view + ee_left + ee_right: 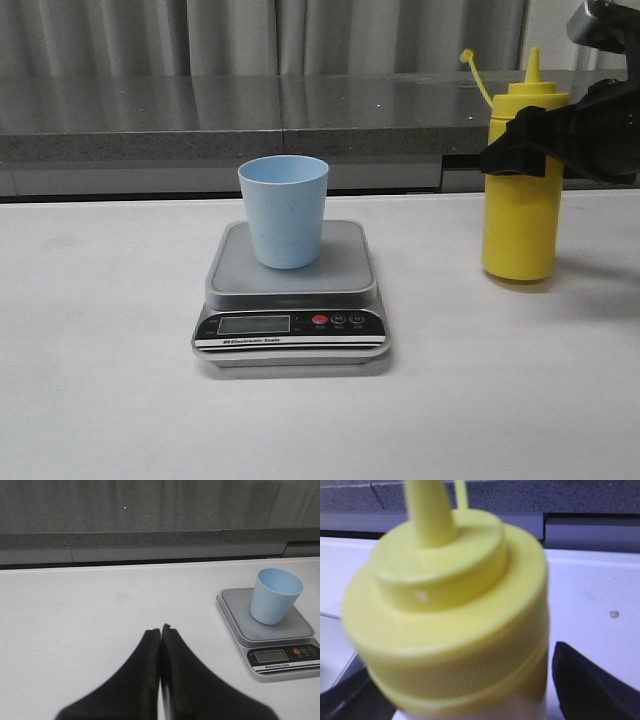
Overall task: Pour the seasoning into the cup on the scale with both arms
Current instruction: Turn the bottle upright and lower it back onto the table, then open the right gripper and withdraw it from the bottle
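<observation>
While the white table [110, 330] is stretched wide across the front view, the scale [290, 290] is seen sitting squarely near its middle, its black front panel [288, 324] turned toward the camera with a grey display and a red button [319, 320] beside it. What the display reads cannot be made out.

Off to the scale's right, well apart from it, the yellow seasoning bottle [522, 190] is found standing upright on the table, and it is not gripped! The right gripper [528, 150] is open around its upper body just below the shoulder, dark fingers [585, 685] being seen on either side in the right wrist view. The pointed nozzle is uncovered, and the tethered cap [466, 56] is seen hanging out to the side on its thin strap. How full the opaque bottle is cannot be judged.

On the scale's platform the pale blue cup [284, 210] is set upright, mouth open. From the left wrist view its inside is partly shown and only bare blue wall is seen; the bottom is hidden.

Over the bare table to the left of the scale, the left gripper [160, 630] is held high with its two fingers pressed together, nothing being pinched between them.
</observation>
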You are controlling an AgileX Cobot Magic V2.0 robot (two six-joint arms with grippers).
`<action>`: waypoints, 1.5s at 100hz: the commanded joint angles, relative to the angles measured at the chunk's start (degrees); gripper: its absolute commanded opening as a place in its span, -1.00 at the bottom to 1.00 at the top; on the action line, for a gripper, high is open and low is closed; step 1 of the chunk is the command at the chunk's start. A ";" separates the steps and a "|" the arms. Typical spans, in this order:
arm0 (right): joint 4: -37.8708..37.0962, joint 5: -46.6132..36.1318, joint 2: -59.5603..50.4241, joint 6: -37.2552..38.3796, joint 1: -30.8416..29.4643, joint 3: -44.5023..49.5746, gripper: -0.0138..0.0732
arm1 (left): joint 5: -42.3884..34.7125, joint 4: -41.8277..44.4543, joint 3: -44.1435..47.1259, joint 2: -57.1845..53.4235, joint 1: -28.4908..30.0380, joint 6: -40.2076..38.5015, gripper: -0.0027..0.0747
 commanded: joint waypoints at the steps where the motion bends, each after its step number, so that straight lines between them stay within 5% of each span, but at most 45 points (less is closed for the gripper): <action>1: 0.00 -4.43 -2.60 -0.56 -0.29 -1.39 0.76 | -4.41 -0.72 -1.44 0.57 0.11 -0.48 -0.98; 136: -0.96 4.10 -24.32 2.51 -0.35 15.66 0.76 | -4.41 -0.72 -1.44 0.57 0.11 -0.48 -0.98; 150: -0.96 8.18 -31.29 7.03 -0.35 18.19 0.48 | -4.41 -0.72 -1.44 0.57 0.11 -0.48 -0.98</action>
